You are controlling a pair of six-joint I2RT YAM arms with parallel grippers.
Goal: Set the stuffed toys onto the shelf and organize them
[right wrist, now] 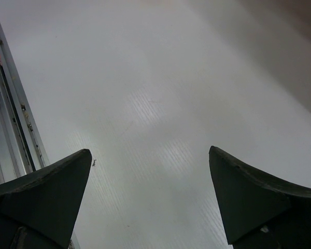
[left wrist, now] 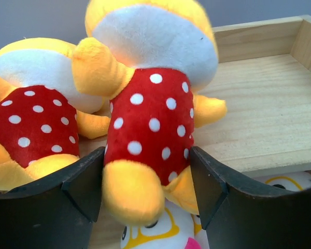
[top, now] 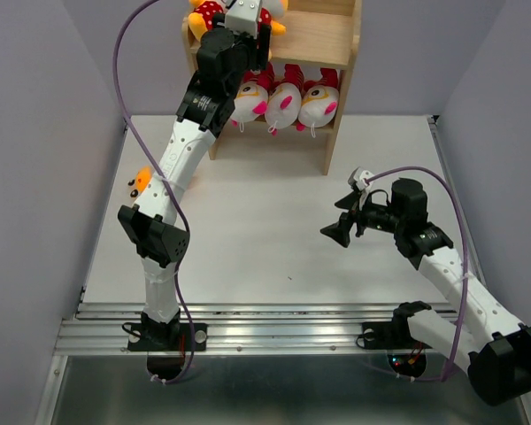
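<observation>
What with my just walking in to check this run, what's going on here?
The left gripper is at the top board of the shelf, its fingers flanking a yellow toy in a red dotted shirt that sits beside a matching one; whether it grips is unclear. Three white-headed toys lie on the tier below. What looks like a third yellow toy lies on the table by the left arm. The right gripper hangs open above the table.
</observation>
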